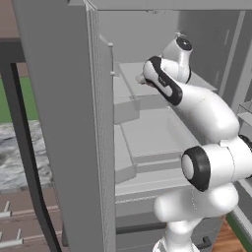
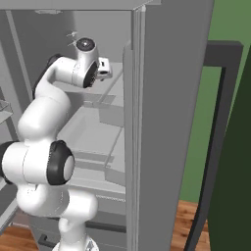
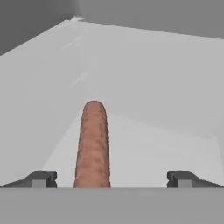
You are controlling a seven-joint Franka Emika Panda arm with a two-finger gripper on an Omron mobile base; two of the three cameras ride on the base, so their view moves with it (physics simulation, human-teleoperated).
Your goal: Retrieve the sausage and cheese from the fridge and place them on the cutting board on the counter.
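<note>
sausage (image 3: 92, 144) on upper fridge (image 1: 64, 123) shelf, lengthwise between gripper (image 3: 111, 178) tips, nearer one tip. jaws fully apart, empty. likely light, slightly soft, prone to rolling; grasp mid-length, across narrow width.

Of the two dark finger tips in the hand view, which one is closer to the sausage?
The left finger tip: the sausage lies just beside it, off centre between the open jaws, while the right finger tip stands far off.

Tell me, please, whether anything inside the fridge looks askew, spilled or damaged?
Nothing stands out: the sausage lies intact on a clean fridge shelf, between the open gripper's fingertips.
</note>
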